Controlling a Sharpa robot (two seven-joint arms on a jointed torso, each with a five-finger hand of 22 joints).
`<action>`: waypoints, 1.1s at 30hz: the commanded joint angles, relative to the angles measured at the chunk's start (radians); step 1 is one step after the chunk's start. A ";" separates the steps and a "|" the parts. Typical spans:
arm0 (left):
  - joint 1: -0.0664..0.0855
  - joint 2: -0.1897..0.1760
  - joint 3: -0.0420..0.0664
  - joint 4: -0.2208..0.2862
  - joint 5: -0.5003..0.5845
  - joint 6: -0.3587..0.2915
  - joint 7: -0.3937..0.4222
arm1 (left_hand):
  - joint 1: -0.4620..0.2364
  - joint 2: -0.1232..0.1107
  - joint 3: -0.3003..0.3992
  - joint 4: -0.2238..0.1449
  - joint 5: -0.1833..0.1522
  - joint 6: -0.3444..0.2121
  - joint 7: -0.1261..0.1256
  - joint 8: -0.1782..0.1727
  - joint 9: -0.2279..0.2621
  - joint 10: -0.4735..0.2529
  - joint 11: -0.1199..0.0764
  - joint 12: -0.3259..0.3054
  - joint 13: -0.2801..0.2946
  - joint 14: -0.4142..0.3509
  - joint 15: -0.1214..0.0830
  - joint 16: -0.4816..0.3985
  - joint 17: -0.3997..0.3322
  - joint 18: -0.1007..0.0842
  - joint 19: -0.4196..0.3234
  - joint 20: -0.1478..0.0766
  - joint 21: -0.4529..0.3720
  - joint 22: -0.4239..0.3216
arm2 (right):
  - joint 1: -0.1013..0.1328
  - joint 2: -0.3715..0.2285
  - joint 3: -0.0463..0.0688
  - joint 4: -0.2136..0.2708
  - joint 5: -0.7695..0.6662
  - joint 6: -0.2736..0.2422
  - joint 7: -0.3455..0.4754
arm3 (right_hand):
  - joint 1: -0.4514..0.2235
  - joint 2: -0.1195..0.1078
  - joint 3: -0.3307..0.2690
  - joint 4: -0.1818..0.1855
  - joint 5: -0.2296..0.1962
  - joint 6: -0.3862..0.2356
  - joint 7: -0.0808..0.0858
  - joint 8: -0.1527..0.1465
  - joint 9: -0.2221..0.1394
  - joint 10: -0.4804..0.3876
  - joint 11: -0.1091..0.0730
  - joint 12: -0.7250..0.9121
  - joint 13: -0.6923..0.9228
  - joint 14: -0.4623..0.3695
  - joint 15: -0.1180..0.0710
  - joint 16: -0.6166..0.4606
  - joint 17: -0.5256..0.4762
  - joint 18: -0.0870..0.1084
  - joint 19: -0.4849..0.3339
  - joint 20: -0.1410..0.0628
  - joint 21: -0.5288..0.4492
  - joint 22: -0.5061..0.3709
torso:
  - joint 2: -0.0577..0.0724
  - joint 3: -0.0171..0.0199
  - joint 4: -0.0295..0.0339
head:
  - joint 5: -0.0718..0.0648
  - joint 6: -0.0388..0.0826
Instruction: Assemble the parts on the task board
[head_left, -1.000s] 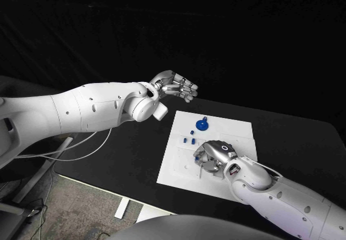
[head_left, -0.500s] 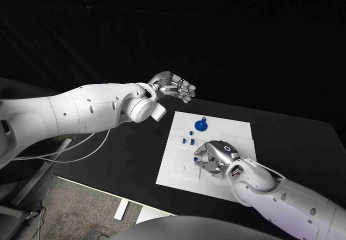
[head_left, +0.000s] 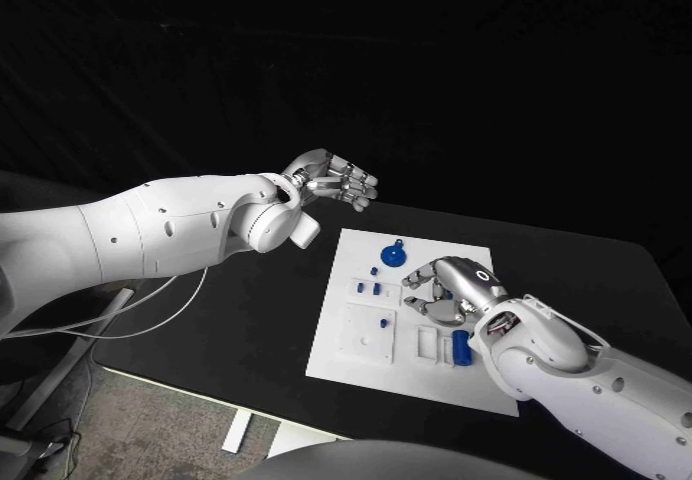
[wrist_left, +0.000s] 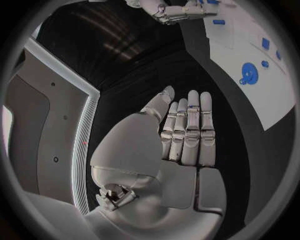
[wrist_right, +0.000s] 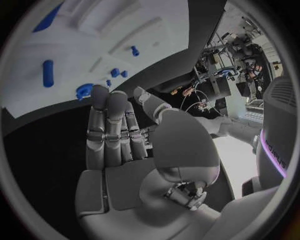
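Assembly partly done on the white rectangular task board (head_left: 368, 345).
Small blue plastic parts (head_left: 460, 346) lie scattered; right hand (head_left: 444, 290) and left hand (head_left: 332, 178) hover empty, fingers apart.

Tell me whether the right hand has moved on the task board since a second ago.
Yes. The right hand has moved up the task board, nearer the round blue part, uncovering a blue cylinder.

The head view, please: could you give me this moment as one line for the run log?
left hand open, raised beyond the board | right hand open over the task board | blue cylinder lying on board | round blue part at far end
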 joint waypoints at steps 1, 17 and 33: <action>0.002 0.002 0.001 -0.001 0.006 0.014 0.004 | 0.004 0.002 -0.002 0.006 -0.001 -0.003 0.001 0.001 0.000 -0.001 -0.001 -0.002 0.000 0.007 0.002 -0.003 0.001 0.019 0.007 0.003 0.000 -0.001 | 0.011 -0.025 0.022 0.008 0.013 0.088 -0.044 | 0.001 -0.016 0.001 -0.001 0.000 -0.005 -0.001 0.004 -0.001 -0.003 0.002 -0.002 0.000 0.002 -0.003 0.005 0.002 0.002 0.034 0.001 0.003 0.001 | 0.001 0.0002 -0.0004 | -0.015 0.007; 0.002 0.005 0.000 -0.006 0.006 0.018 0.003 | 0.004 0.002 -0.002 0.006 -0.001 -0.003 0.001 0.001 0.000 -0.001 -0.001 -0.002 0.000 0.007 0.002 -0.003 0.001 0.019 0.007 0.003 0.000 -0.001 | 0.035 -0.058 0.066 -0.061 -0.036 0.240 -0.101 | 0.048 -0.036 -0.207 0.057 -0.051 -0.074 -0.017 0.004 -0.001 -0.091 0.020 -0.002 0.001 -0.018 0.013 0.002 -0.006 0.014 0.025 0.018 -0.028 -0.010 | 0.002 0.0012 0.0033 | -0.034 0.012; 0.002 0.008 0.000 -0.010 0.006 0.020 0.001 | 0.007 0.000 -0.002 0.011 -0.001 -0.003 0.001 0.001 0.000 0.000 -0.001 -0.002 0.000 0.008 0.001 -0.003 0.002 0.018 0.008 0.002 0.001 -0.008 | 0.036 -0.012 0.061 -0.155 -0.065 0.306 -0.103 | 0.080 -0.015 -0.222 0.081 -0.051 -0.074 -0.020 0.004 -0.001 -0.088 0.020 -0.002 0.001 -0.019 0.012 0.004 -0.008 0.012 0.030 0.018 -0.036 -0.011 | 0.002 -0.0002 0.0042 | -0.038 0.008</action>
